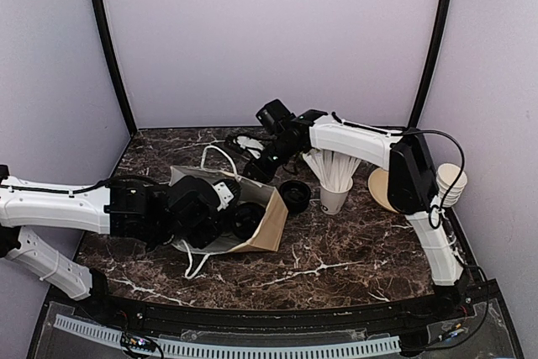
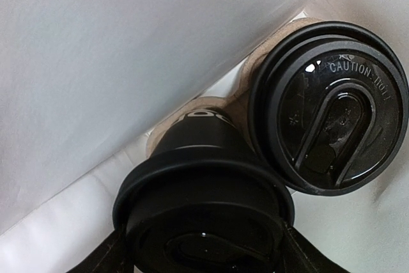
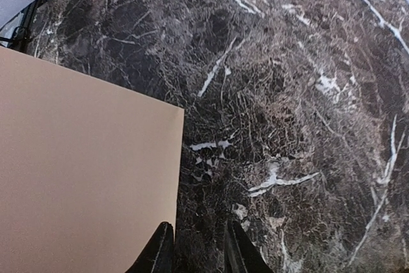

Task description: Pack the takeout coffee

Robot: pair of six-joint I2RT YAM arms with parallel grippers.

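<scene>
A brown paper bag [image 1: 271, 223] stands upright mid-table, its mouth facing up. My left gripper [image 1: 220, 214] reaches inside it. In the left wrist view the left gripper [image 2: 204, 250] is shut on a takeout coffee [image 2: 204, 177], a black cup with a black lid, one finger on each side of the lid. A second lidded coffee [image 2: 332, 103] lies just right of it against the bag's white lining [image 2: 128, 49]. My right gripper [image 1: 257, 169] hovers low behind the bag. The right gripper [image 3: 195, 242] is narrowly open on nothing, beside the bag's brown side [image 3: 83, 171].
A black round lidded object [image 1: 296, 195] stands just right of the bag. A white cup of straws [image 1: 336, 184] is beyond it, with a tan disc [image 1: 380, 187] and a stack of white cups [image 1: 451, 182] at the right edge. Dark marble table [image 1: 336, 258].
</scene>
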